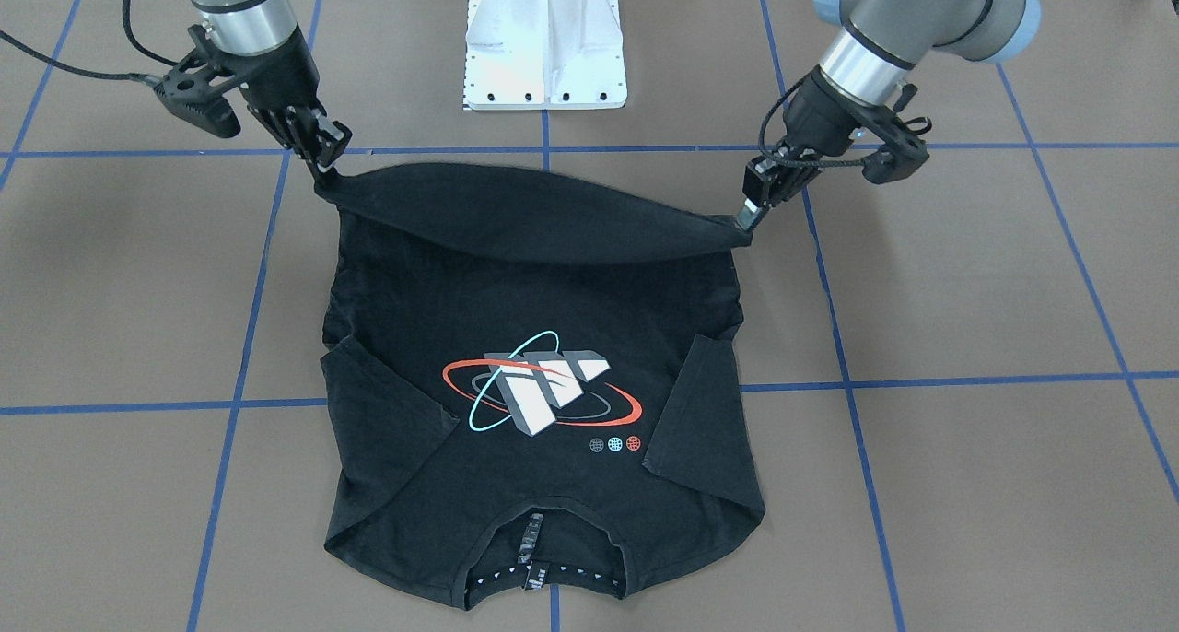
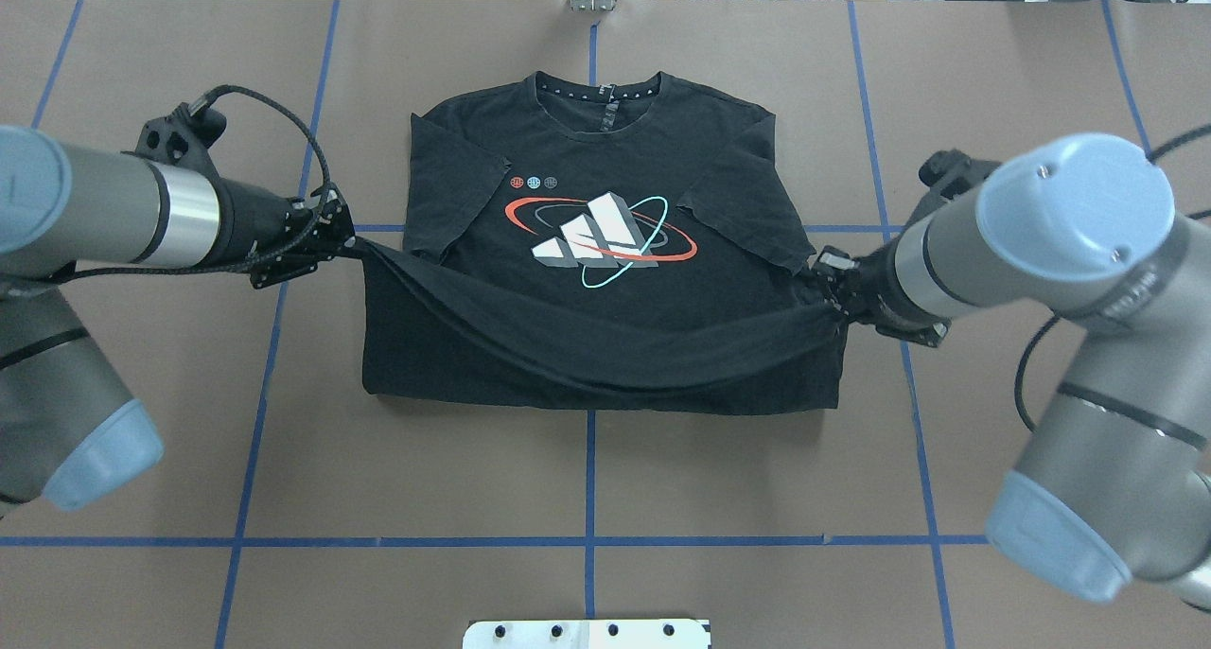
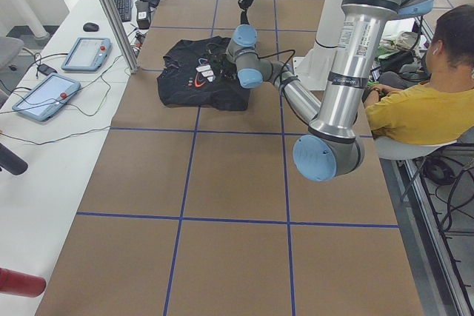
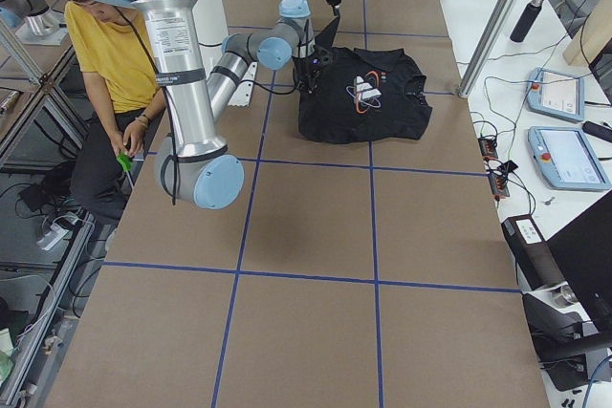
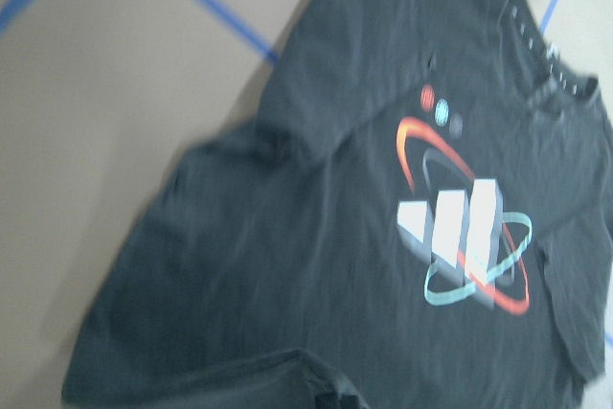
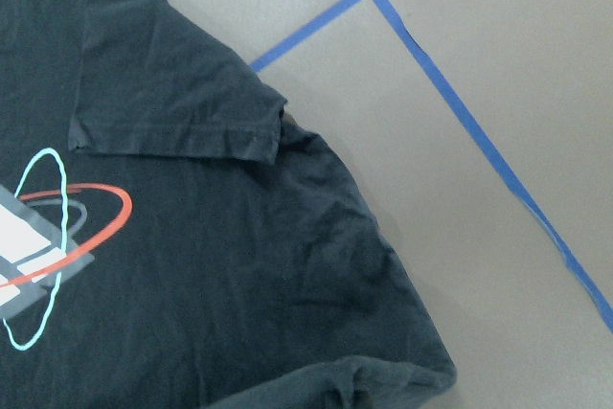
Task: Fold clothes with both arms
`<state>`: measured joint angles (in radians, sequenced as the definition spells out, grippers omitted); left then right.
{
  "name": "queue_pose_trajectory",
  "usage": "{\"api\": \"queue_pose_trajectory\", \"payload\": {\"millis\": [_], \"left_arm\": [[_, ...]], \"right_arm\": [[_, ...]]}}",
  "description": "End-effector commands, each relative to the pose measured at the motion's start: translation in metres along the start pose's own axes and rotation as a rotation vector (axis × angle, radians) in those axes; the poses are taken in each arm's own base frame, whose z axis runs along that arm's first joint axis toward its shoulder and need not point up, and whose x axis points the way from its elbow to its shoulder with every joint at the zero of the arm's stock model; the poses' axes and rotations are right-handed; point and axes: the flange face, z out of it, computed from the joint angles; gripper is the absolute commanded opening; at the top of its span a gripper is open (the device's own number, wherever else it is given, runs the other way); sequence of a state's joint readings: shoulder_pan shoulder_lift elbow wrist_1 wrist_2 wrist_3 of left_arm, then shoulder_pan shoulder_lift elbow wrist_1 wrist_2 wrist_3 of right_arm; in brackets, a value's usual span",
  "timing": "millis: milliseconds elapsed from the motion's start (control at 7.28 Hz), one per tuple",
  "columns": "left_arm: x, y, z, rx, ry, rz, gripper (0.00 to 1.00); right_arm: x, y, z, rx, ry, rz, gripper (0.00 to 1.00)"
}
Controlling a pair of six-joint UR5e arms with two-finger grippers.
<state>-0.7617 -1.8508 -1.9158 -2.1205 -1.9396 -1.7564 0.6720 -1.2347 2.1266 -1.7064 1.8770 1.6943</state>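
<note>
The black T-shirt [image 1: 414, 485] lies face up on the brown table, sleeves folded in, collar away from the robot; its print [image 2: 601, 237] of slanted bars and ellipses shows. My left gripper [image 2: 345, 242] is shut on one corner of the bottom hem, also seen in the front view [image 1: 748, 216]. My right gripper [image 2: 828, 291] is shut on the other hem corner, at the front view's left [image 1: 322, 167]. The hem [image 2: 587, 346] hangs stretched between them, lifted off the table and sagging over the shirt's lower body. The wrist views show the shirt [image 5: 287, 265] [image 6: 239, 275] below.
The white pedestal base [image 1: 545, 52] stands behind the shirt. Blue tape lines [image 2: 590, 479] grid the table. An operator in yellow [image 3: 422, 109] sits beside the robot. Tablets [image 4: 564, 155] and cables lie on the white side table beyond the shirt's collar.
</note>
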Motion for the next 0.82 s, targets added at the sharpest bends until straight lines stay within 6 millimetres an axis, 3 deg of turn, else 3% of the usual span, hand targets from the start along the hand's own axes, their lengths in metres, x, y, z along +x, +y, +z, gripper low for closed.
{"api": "queue_pose_trajectory", "payload": {"millis": [0,137,275,412,550,687], "left_arm": [[0.025,-0.064,0.037,0.074,-0.028,0.02,0.0],[0.034,-0.085,0.047,0.098,-0.04,0.018,0.0],[0.028,-0.094,0.055,0.106,-0.062,0.023,0.0],[0.022,-0.113,0.057,0.125,-0.051,0.033,0.0],[0.017,-0.13,0.068,0.136,-0.042,0.034,0.0],[0.028,-0.14,0.084,0.142,-0.04,0.035,0.0]], "right_arm": [[-0.049,-0.093,0.028,0.023,0.066,0.004,0.0],[-0.047,-0.123,0.036,0.03,0.095,-0.02,0.0],[-0.055,-0.136,0.038,0.033,0.103,-0.015,0.0],[-0.076,-0.143,0.048,0.033,0.116,-0.009,0.0],[-0.093,-0.153,0.066,0.034,0.122,-0.008,0.0],[-0.096,-0.169,0.09,0.042,0.092,-0.016,0.0]]}}
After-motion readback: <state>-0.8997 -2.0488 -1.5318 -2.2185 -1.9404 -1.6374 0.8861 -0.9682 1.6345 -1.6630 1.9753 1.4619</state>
